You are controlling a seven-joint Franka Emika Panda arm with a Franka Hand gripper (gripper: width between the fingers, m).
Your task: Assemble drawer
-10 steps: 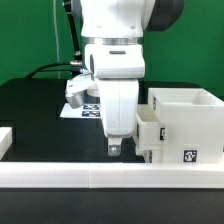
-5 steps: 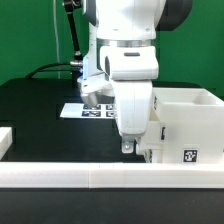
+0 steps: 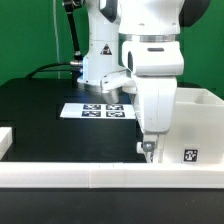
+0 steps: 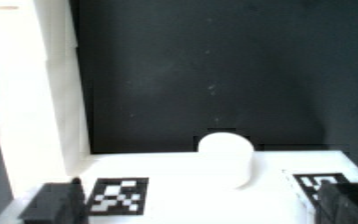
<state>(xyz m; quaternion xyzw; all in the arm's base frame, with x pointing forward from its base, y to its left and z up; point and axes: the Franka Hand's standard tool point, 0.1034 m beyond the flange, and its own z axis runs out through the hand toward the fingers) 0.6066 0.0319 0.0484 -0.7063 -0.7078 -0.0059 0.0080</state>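
Observation:
The tall white drawer casing point(image 3: 200, 122) stands at the exterior view's right, with a square tag low on its front. A white tray sits at its open side, mostly hidden behind my arm. In the wrist view the tray's face point(image 4: 194, 180) shows its round knob point(image 4: 227, 158) and two square tags. My gripper point(image 3: 148, 148) hangs low just in front of the casing. In the wrist view my gripper point(image 4: 197, 205) is open, its dark fingers point(image 4: 51, 204) spread wide to either side of the tray's face. A second tray is not in view.
The low white border wall point(image 3: 70, 176) runs along the front of the black table and also shows in the wrist view point(image 4: 25, 90). The marker board point(image 3: 97, 110) lies behind my arm. A small white block point(image 3: 5, 138) sits at the exterior view's left edge.
My arm has moved toward the exterior view's right, from in front of the marker board to right in front of the casing and tray. The casing has not moved.

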